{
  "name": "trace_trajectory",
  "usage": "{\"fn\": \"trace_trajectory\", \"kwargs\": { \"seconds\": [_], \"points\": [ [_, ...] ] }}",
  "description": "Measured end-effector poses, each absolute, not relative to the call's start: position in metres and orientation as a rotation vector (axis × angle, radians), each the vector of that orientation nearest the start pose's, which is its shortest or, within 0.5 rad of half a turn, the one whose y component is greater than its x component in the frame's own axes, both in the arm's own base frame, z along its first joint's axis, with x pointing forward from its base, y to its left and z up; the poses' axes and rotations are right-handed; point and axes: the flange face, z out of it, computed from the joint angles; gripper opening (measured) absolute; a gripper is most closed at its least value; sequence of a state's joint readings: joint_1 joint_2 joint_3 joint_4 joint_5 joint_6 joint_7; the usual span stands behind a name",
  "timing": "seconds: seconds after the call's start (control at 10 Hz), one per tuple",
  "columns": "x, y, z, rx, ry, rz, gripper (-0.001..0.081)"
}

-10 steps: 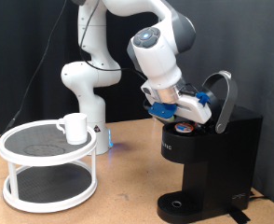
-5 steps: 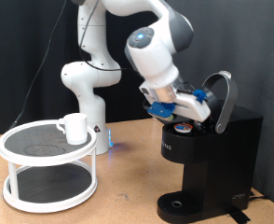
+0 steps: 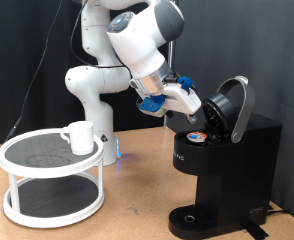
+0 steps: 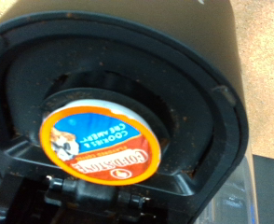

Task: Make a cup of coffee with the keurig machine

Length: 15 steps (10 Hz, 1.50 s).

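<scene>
The keurig machine (image 3: pixel 227 160) stands at the exterior view's right, black, with its domed lid (image 3: pixel 234 105) hinged up. A pod with an orange top (image 3: pixel 195 137) sits in the open chamber. The wrist view looks down at a slant on this pod (image 4: pixel 100 145), seated in the black holder (image 4: pixel 188 93). My gripper (image 3: pixel 192 103) hangs above and to the left of the chamber, apart from the pod, with nothing between its fingers. The cup (image 3: pixel 80 136), a white mug, stands on the top tier of a round table at the exterior view's left.
The white round two-tier tray table (image 3: pixel 49 185) takes up the exterior view's lower left. The robot's white base (image 3: pixel 92 95) stands behind it. The machine's round drip tray (image 3: pixel 194 219) sits low at the front, with nothing on it.
My gripper has pulled up and to the left, away from the chamber. The pod stays in the holder. The mug and the lid have not moved.
</scene>
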State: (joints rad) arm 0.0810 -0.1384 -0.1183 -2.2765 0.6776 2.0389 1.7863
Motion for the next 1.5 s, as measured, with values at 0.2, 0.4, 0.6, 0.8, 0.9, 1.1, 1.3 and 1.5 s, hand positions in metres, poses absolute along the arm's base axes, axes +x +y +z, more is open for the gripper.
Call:
{"fn": "trace_trajectory", "kwargs": {
  "seconds": [0.2,0.4,0.6,0.8,0.9,1.1,1.3,1.5],
  "points": [
    [0.490,0.015,0.419,-1.278,2.409,0.738,0.0734],
    [0.484,0.008,0.439,-1.196,2.370,0.726,0.0734],
    [0.475,-0.001,0.467,-1.101,2.321,0.724,0.0734],
    [0.464,-0.007,0.495,-1.052,2.289,0.739,0.0734],
    [0.458,-0.010,0.509,-1.041,2.278,0.756,0.0734],
    [0.445,-0.013,0.530,-1.040,2.267,0.789,0.0734],
    [0.442,-0.015,0.532,-1.044,2.269,0.801,0.0734],
    [0.445,-0.012,0.537,-1.034,2.184,0.842,0.0734]
  ]
}}
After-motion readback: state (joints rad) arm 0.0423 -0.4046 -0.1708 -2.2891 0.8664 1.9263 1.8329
